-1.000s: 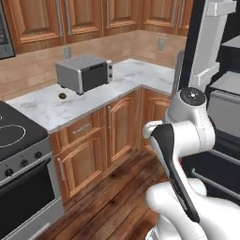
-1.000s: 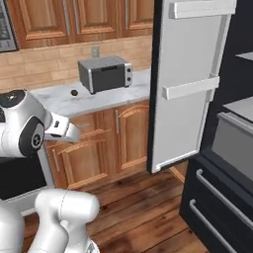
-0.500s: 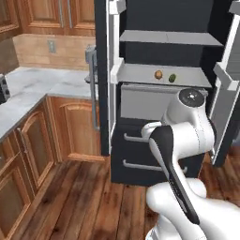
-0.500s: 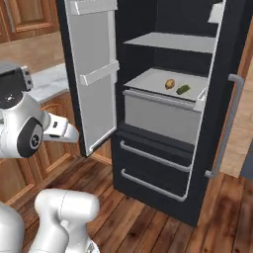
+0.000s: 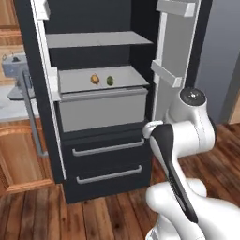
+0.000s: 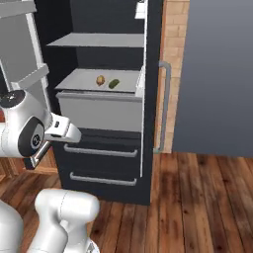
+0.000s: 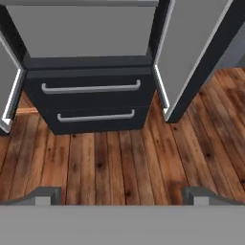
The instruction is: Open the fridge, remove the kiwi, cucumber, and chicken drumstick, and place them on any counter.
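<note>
The fridge (image 5: 101, 112) stood with both doors swung wide, its pale grey inside facing the two base cameras. On the middle shelf (image 5: 101, 79) lay two small things just beside each other: an orange-brown lump, the chicken drumstick (image 5: 95, 79), on the left, and the green oval cucumber (image 5: 109, 80) on the right. The right base view showed the same pair, the drumstick (image 6: 100, 80) left of the cucumber (image 6: 114, 83), above the grey crisper box (image 6: 99, 111). No kiwi could be made out on that shelf.

At the far left edge of the left base view a strip of pale tabletop (image 5: 10, 101) over brown cabinets showed behind the open left door. The right base view instead gave the right door's grey bar handle (image 6: 164, 106) and a brick strip beside it.

The hand view looked down at the fridge's two black drawers (image 7: 91, 98) and the wooden floor (image 7: 124, 162), and it showed the fingers (image 7: 44, 195) spread wide apart, holding nothing.

Half a second earlier the fridge had sat further right in the left base view and the shelf items looked smaller; the whole picture had shifted, so the base had moved, not the food.
</note>
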{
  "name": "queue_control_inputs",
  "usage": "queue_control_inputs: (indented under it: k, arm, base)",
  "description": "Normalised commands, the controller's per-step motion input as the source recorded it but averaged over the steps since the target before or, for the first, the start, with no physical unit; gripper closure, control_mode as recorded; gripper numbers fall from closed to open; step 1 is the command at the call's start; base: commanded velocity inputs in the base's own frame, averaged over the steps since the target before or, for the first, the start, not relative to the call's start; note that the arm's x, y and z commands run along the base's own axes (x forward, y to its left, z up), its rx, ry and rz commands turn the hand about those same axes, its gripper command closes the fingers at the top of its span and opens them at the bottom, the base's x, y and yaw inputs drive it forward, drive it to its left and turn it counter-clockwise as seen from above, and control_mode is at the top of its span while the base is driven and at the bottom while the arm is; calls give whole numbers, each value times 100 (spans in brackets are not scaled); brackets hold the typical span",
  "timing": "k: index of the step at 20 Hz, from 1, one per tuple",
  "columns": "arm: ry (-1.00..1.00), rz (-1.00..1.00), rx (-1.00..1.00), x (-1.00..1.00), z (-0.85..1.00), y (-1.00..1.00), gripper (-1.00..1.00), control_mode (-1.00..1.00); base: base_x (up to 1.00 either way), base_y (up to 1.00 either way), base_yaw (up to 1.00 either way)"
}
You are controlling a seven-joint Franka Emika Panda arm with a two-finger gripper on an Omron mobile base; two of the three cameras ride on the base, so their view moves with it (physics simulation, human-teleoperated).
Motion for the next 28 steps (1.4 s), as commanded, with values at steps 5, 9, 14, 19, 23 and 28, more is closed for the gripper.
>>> queue_control_inputs:
  k: [5, 9, 14, 19, 23, 28]
  arm:
    - [0, 0, 0, 0, 0, 0, -100, 100]
    - [0, 0, 0, 0, 0, 0, -100, 100]
    - [0, 0, 0, 0, 0, 0, -100, 100]
    - [0, 0, 0, 0, 0, 0, -100, 100]
    - [0, 3, 0, 10, -3, 0, -100, -100]
    - [-7, 1, 7, 38, -4, 0, -100, -100]
  base:
    - [92, 34, -25]
    - [100, 46, -4]
    - [100, 38, 10]
    - [100, 29, 17]
    - [40, 10, 6]
    - [0, 0, 0]
